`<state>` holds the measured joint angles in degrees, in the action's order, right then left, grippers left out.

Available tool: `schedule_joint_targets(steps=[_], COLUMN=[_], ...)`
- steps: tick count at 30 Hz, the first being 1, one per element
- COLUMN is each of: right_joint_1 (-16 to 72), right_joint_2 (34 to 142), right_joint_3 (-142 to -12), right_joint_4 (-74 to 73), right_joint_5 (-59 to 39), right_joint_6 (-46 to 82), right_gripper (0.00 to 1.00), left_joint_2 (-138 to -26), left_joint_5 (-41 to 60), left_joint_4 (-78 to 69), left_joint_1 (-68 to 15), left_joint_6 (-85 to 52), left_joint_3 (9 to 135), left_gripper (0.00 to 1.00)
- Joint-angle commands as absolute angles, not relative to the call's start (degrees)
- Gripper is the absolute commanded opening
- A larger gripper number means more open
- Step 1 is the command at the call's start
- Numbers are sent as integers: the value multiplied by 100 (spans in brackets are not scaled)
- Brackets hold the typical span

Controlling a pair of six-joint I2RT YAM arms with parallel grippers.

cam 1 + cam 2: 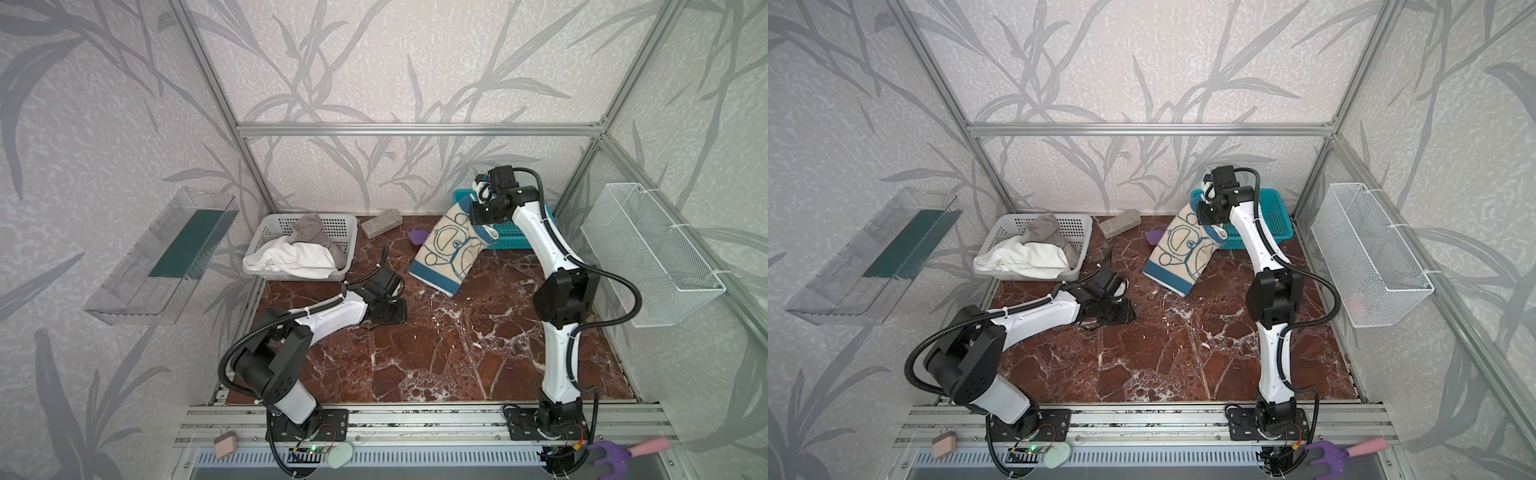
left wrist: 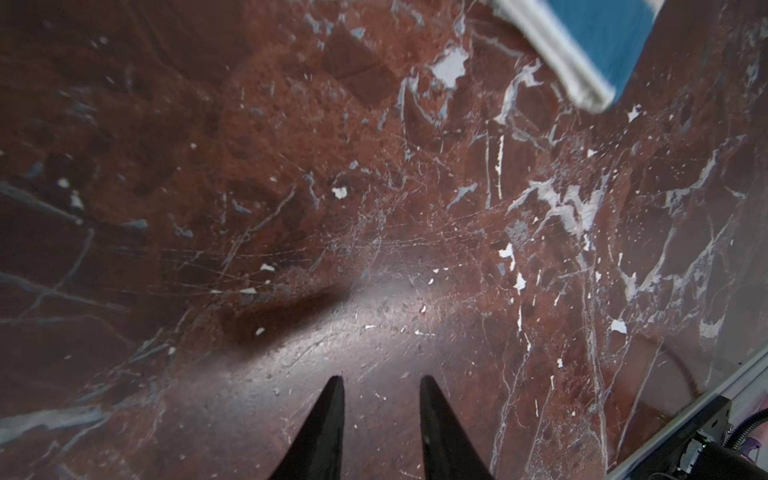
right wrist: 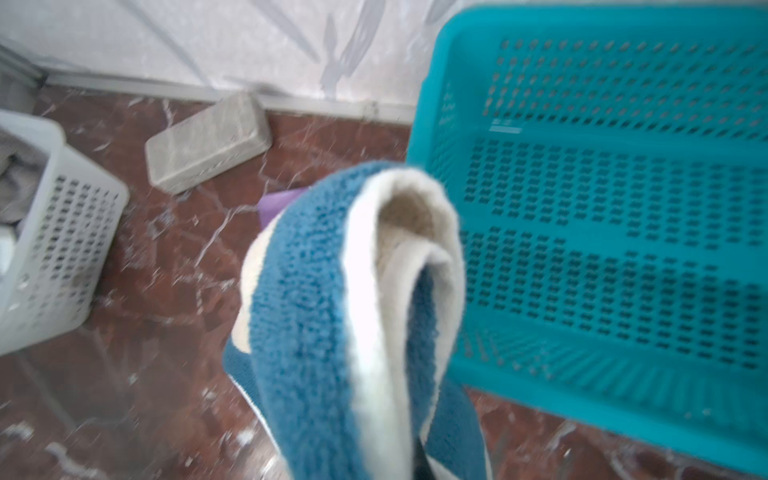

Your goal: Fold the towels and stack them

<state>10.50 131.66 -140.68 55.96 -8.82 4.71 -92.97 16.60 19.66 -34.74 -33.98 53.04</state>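
The right fingers (image 3: 419, 457) clamp the blue-bordered towel (image 1: 451, 245), which hangs lengthwise; its bottom corner lies nearest the empty, part-open left fingers (image 2: 328, 424).

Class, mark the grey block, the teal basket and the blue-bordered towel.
grey block (image 1: 381, 223), a top view, upper face.
teal basket (image 3: 602, 208), right wrist view, perforated panel.
blue-bordered towel (image 1: 446, 249), a top view, patterned middle.

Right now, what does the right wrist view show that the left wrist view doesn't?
Only the right wrist view: the teal basket, the grey block and the white basket. Only the left wrist view: the left gripper, jaws apart with nothing between them. Both: the blue-bordered towel, just a corner in the left wrist view, and the red marble tabletop.
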Motion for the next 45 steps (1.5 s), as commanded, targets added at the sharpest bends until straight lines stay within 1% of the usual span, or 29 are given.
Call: schedule_joint_targets(steps=[1,3,5,6,7,9,12,18,20,24,29,32,37,41,45], right_joint_1=[774,603,450,390,346,317,323,325,330,375,617,615,580,456,268], right_joint_2=[14323,15009,15252,15221,15115,14712,13903,12212,11722,11120,10642,10415,10243,10608,11433], right_joint_3=[-15862,-16854,-17000,-16758,-16407,-15314,-13556,-10661,-9878,-8948,-8100,-8022,-8741,-9783,-10926], right_joint_4=[6788,7149,7320,7367,7361,7085,6447,5392,5078,4944,4951,4953,4811,4641,4476], right_joint_5=[-425,-520,-637,-711,-754,-744,-911,-1272,-1437,-1963,-1983,-1740,-1435,-1228,-1105], right_joint_6=[243,229,300,286,264,155,110,344,442,516,409,410,518,582,639], right_gripper=[0,0,0,0,0,0,0,0,0,0,0,0,0,0,0], left_joint_2=[-9520,-9592,-9622,-9632,-9635,-9633,-9629,-9444,-9339,-9083,-8791,-8595,-8614,-9029,-9463], left_joint_5=[1847,1854,1821,1806,1794,1808,1841,1894,1933,1980,1921,1881,1960,1891,1964], left_joint_4=[1929,1890,1893,1905,1907,1907,1924,1889,1864,1834,2009,1956,1701,1950,1900], left_joint_1=[-3443,-3435,-3424,-3419,-3411,-3389,-3360,-3362,-3360,-3373,-3372,-3375,-3394,-3409,-3394], left_joint_6=[-3347,-3368,-3358,-3353,-3352,-3350,-3338,-3457,-3520,-3590,-3557,-3599,-3513,-3241,-3153], left_joint_3=[5283,5239,5212,5202,5184,5157,5168,5182,5175,5128,5101,5032,5331,6114,6551], left_gripper=[33,33,33,33,33,33,33,33,33,33,33,33,33,34,33])
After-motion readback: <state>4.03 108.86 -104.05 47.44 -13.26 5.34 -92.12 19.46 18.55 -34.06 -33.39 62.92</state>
